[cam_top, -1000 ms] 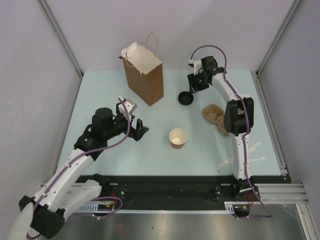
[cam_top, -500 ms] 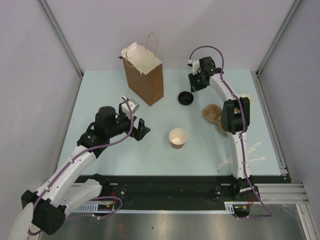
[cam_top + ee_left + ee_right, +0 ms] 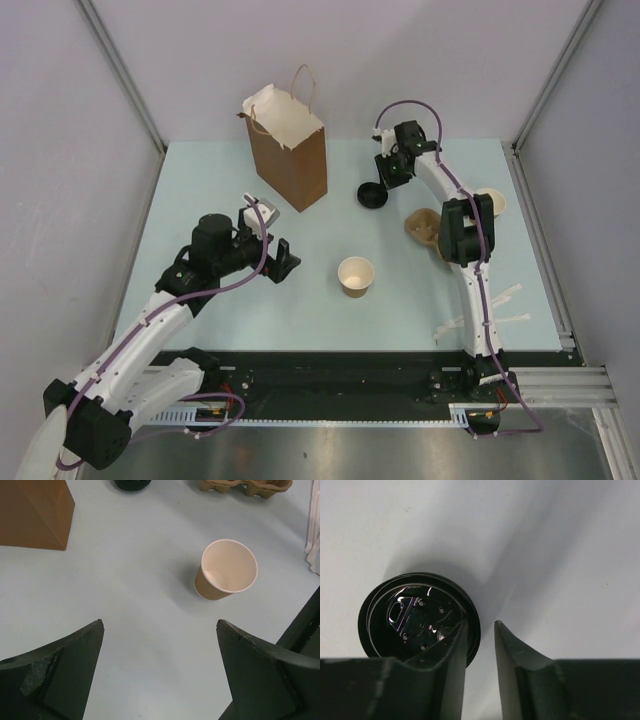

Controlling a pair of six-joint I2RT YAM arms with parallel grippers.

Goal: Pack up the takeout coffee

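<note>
The takeout coffee cup (image 3: 355, 276), tan kraft paper and pale inside, stands open and unlidded mid-table; the left wrist view shows the cup (image 3: 227, 570) ahead and to the right. Its round black lid (image 3: 372, 195) lies flat further back. My right gripper (image 3: 386, 180) is down at the lid (image 3: 415, 615). The jaws straddle the rim, one finger over the lid and one outside it, with a narrow gap of bare table showing between them (image 3: 481, 623). My left gripper (image 3: 272, 238) hovers left of the cup, wide open and holding nothing (image 3: 160, 622).
A tall brown paper bag (image 3: 290, 160) with twine handles stands open at the back left. A brown pulp carrier tray (image 3: 425, 228) lies right of the lid, beside the right arm. White paper strips (image 3: 450, 325) lie at the near right.
The right gripper's jaws have narrowed around the lid's rim and the wrist has come down toward the table. The left gripper has barely moved. Cup and lid stay put.
</note>
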